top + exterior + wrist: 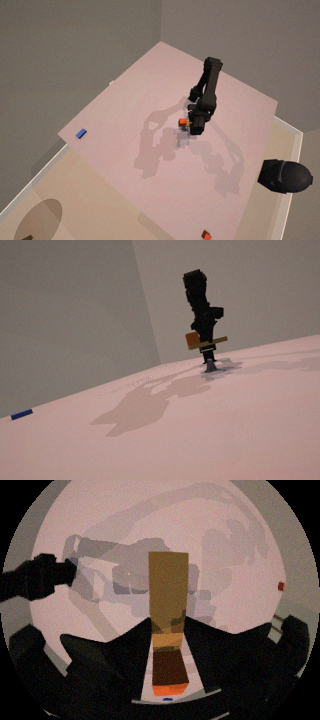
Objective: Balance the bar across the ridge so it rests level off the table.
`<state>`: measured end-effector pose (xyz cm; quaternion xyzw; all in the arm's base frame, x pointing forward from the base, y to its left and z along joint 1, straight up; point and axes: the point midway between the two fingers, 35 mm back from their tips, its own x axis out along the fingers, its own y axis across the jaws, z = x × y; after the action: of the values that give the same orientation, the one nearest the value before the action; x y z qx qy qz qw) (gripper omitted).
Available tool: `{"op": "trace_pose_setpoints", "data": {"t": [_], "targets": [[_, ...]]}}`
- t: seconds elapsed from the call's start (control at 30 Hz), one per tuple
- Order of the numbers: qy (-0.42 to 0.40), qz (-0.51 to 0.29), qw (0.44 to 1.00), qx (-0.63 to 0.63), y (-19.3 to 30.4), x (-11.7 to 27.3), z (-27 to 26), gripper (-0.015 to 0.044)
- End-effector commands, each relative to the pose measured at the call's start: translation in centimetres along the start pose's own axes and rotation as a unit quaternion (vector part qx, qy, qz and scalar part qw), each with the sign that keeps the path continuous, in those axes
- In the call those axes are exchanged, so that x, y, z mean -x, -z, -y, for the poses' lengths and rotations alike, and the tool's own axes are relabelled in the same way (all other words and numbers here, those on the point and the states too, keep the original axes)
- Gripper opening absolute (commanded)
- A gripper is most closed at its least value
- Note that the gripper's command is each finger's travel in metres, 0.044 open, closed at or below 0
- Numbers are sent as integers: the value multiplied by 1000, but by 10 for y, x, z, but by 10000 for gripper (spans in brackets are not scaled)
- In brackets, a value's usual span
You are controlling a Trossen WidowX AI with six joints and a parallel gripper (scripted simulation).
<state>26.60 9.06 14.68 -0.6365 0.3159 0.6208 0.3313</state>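
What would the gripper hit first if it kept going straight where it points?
Probably the grey ridge, which sits just below the gripper and its bar in the exterior view; depth is unclear, so it might meet the tabletop instead.
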Motion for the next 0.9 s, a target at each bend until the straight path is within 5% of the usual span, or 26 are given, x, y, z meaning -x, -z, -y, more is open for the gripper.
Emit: {"op": "trace_pose_setpoints", "data": {"t": [0.0, 0.87], "targets": [[0, 1, 1000, -12, -15, -1, -1, 0], [0, 1, 1000, -12, -15, -38, 0, 0]]}}
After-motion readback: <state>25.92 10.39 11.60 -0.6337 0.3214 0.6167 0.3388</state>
